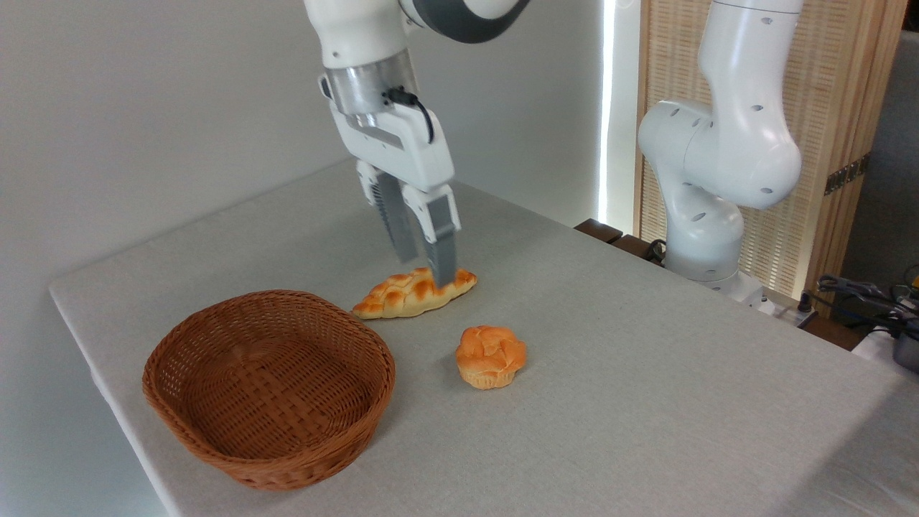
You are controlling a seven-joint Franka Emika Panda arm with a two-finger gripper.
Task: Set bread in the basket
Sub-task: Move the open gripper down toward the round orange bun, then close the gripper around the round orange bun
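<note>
no readable text, labels, brands or numbers anywhere in this view. nothing legible on any surface.

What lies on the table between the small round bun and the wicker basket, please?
Nothing: in the fixed camera view the stretch of grey table between the bun and the basket is bare. The braided loaf sits further back, under the gripper.
</note>
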